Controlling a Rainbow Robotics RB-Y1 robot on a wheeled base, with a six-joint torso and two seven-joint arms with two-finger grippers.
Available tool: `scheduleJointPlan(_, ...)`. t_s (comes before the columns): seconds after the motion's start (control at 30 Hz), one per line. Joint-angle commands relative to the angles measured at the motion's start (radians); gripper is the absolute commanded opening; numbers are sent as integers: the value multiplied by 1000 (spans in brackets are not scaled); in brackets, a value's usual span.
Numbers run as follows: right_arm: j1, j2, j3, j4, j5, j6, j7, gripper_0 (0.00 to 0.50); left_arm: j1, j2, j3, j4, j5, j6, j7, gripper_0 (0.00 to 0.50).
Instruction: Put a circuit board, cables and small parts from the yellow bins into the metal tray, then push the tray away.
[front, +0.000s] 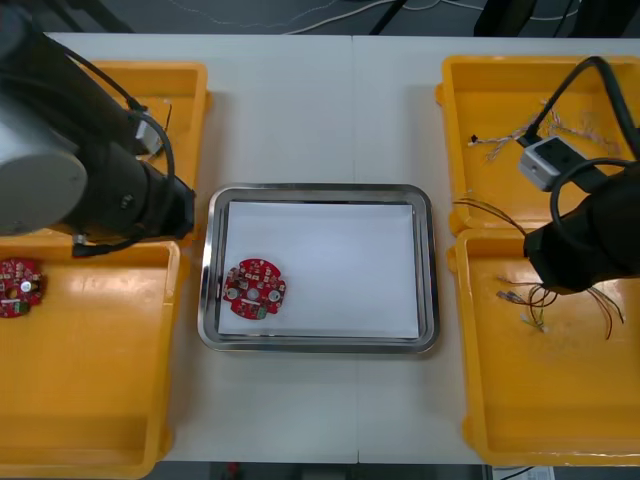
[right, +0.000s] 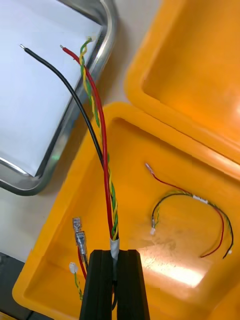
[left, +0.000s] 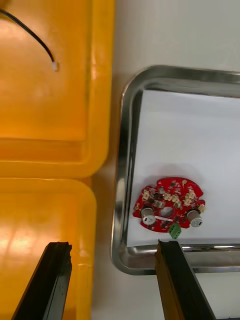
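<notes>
Right gripper (right: 114, 252) clamps cables (right: 102, 150); left gripper (left: 112, 245) spread; two circuit boards (front: 256, 288) (front: 20, 287).

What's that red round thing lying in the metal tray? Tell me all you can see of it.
A round red circuit board carrying two grey cylinders, a green block and tiny parts. It lies flat on the white lining near the left wall of the tray, untouched; the open left gripper hovers nearby.
</notes>
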Motion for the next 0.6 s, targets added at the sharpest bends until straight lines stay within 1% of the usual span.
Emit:
scheduleJointPlan(0.03, -125, -38, 144, 1, -8, 4, 48, 0, -39, 59, 147, 47, 59, 10, -246, 500)
scheduleJointPlan(0.1, -163, -38, 193, 9, -11, 4, 66, 0, -39, 76, 173, 73, 76, 10, -282, 500)
scheduleJointPlan(0.17, -212, -33, 251, 26, -8, -5, 124, 0, -39, 91, 195, 99, 77, 10, -310, 500)
scheduleJointPlan(0.2, -220, -30, 262, 34, -8, -11, 141, 0, -39, 94, 201, 104, 76, 10, -310, 500)
scheduleJointPlan(0.33, -266, 11, 319, 92, -17, -51, 262, 0, -39, 108, 246, 153, 71, 10, -324, 500)
scheduleJointPlan(0.5, -311, 68, 346, 162, -39, -77, 425, 0, -39, 139, 287, 217, 45, 10, -396, 500)
scheduleJointPlan(0.57, -332, 96, 360, 199, -48, -89, 516, 0, -39, 159, 307, 262, 34, 10, -439, 500)
scheduleJointPlan(0.6, -337, 100, 366, 208, -49, -92, 537, 0, -39, 162, 313, 272, 33, 10, -448, 500)
